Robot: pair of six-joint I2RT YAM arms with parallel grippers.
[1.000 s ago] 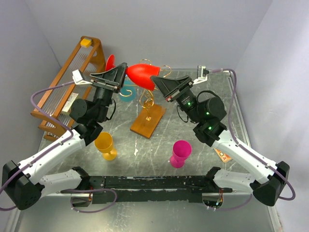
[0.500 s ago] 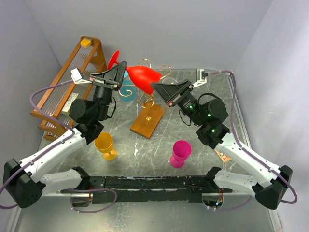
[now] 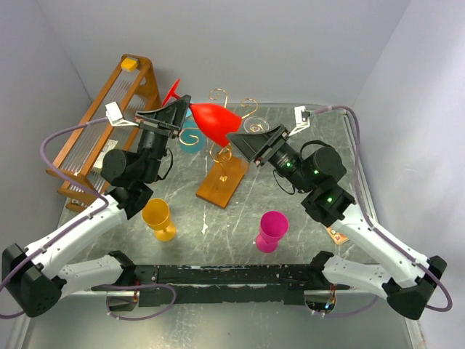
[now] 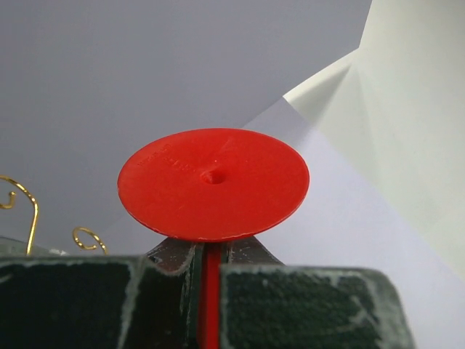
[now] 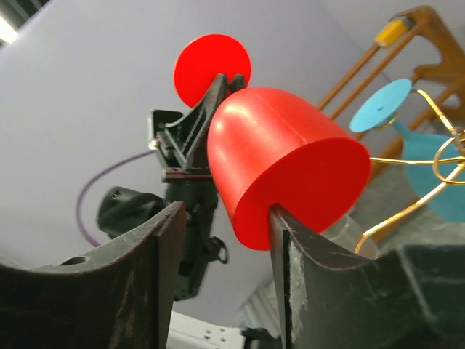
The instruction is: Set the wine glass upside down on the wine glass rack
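The red wine glass (image 3: 214, 122) hangs in the air, lying nearly level above the wine glass rack (image 3: 231, 109), a gold wire stand on a brown wooden base (image 3: 222, 182). My left gripper (image 3: 183, 110) is shut on the thin red stem (image 4: 211, 291), just below the round foot (image 4: 213, 183). My right gripper (image 5: 225, 240) is open at the bowl (image 5: 283, 160). Its right finger (image 5: 320, 291) reaches the bowl's rim, and its left finger (image 5: 145, 276) stands apart from it. A blue glass (image 3: 192, 134) hangs on the rack.
A yellow glass (image 3: 158, 218) and a pink glass (image 3: 272, 230) stand on the table in front of the rack. A tall orange-brown wooden frame (image 3: 102, 123) lines the left wall. A small card (image 3: 336, 234) lies at the right.
My left gripper shut on the stem. My right gripper opened and let go of the bowl, drawing back a little. The bowl end dipped toward the rack.
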